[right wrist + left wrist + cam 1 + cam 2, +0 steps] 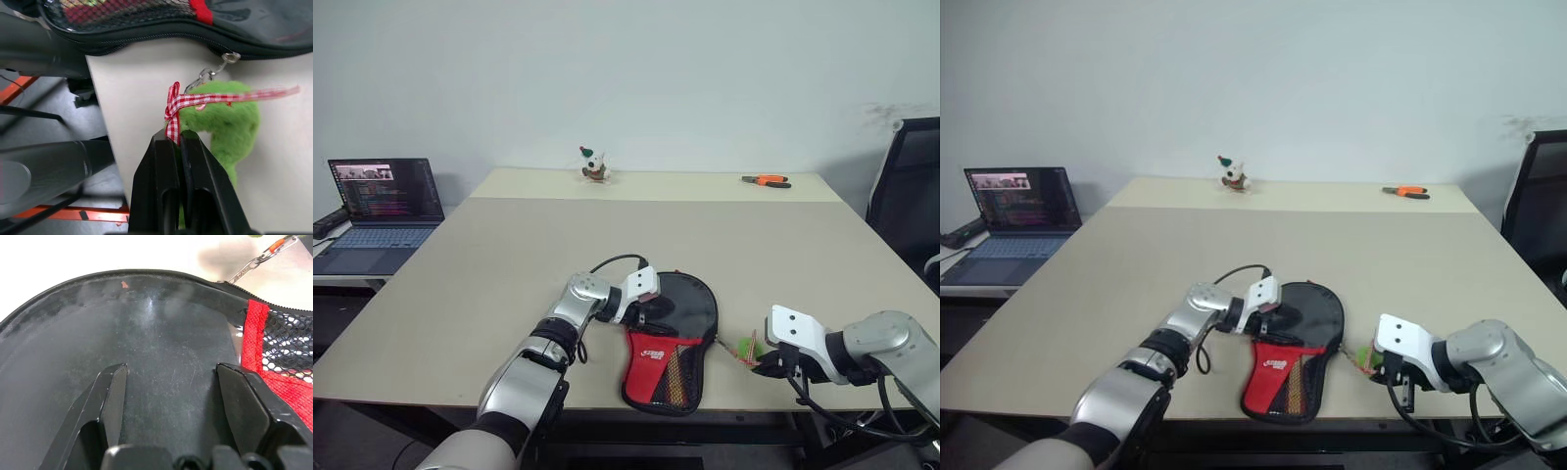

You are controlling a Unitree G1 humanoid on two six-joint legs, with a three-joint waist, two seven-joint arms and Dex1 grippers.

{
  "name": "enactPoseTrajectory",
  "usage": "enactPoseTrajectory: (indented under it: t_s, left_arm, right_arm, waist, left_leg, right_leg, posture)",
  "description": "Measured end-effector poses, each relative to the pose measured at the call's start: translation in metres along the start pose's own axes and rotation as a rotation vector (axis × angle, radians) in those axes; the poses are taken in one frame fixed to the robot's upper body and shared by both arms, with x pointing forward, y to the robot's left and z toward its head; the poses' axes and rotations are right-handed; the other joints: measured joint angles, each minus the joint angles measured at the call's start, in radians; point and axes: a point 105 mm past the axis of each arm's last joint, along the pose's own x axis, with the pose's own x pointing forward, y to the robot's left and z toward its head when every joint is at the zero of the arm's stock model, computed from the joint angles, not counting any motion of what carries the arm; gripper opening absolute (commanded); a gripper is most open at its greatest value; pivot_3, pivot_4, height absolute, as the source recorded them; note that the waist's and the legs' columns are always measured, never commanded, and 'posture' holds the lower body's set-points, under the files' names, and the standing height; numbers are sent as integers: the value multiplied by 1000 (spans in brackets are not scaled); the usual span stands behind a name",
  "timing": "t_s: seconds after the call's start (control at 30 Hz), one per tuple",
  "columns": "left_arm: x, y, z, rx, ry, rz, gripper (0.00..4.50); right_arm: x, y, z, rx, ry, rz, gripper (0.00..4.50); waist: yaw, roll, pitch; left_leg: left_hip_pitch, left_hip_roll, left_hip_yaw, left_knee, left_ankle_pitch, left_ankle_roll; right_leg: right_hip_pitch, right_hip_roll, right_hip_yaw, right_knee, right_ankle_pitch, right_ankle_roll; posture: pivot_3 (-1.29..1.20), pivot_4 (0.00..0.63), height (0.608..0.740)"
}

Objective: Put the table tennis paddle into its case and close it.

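The case (671, 338) lies near the table's (509, 255) front edge, and the paddle (146, 347) looks tucked inside, so I'd say that part's done. My left claw (168, 396) sits spread open on the case's round end. My right claw (177, 142), beside the case, is pinched on the ribbon of the green pull (230, 117). Zipping is what's left, I reckon.

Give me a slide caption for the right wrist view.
Right gripper pinching the checked ribbon on the green pull beside the case.
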Motion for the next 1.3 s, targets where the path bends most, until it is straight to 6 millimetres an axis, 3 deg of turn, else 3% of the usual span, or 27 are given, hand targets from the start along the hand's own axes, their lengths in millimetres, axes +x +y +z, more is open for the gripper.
enactPoseTrajectory:
  t_s: [0.27,0.47,0.57,0.63,0.83,1.03,1.17,1.3]
  left_arm:
    - [5,-1,2,1,1,-7,3149]
    - [8,1,2,0,7,14,3149]
    - [9,1,2,-2,6,21,3149]
    - [9,2,1,-2,6,27,3149]
    - [1,5,-3,-37,-42,87,3149]
    - [-37,9,-14,-101,-107,203,3149]
    - [-67,2,-10,-135,-164,239,3149]
    - [-100,-10,-12,-177,-158,275,3149]
  right_arm:
    - [3,19,4,32,-17,57,9]
    - [34,40,11,49,-59,138,9]
    - [38,37,17,60,-72,116,9]
    - [35,33,22,97,-107,105,470]
    - [18,18,30,190,-157,72,2390]
    - [-6,-9,54,285,-288,22,2390]
    - [-2,-55,59,371,-356,-143,2390]
    - [22,-91,48,451,-333,-271,2390]
  waist:
    - [3,-1,-1]
    - [1,0,-3]
    - [0,-1,-3]
    - [0,-1,-3]
    - [-7,-1,-3]
    - [-36,-1,-2]
    - [-41,-1,0]
    - [-43,-1,0]
  left_leg:
    - [0,-2,-1,0,0,0]
    - [1,-1,-1,1,0,0]
    - [1,-1,-1,3,0,0]
    - [1,-1,-1,4,0,0]
    - [1,2,-1,7,0,0]
    - [1,5,0,6,0,0]
    - [0,6,0,5,0,0]
    - [0,7,0,4,0,0]
  right_leg:
    - [1,-1,0,0,0,1]
    - [1,-1,0,1,0,1]
    - [2,-1,0,1,0,1]
    - [2,-1,0,1,0,1]
    - [3,1,1,2,0,1]
    - [1,2,2,2,0,1]
    - [0,2,4,3,0,0]
    - [-1,1,5,2,0,0]
  posture:
    - [0,150,740]
    - [0,150,740]
    - [0,150,740]
    - [0,150,740]
    - [0,150,740]
    - [0,150,740]
    - [0,150,740]
    - [0,150,740]
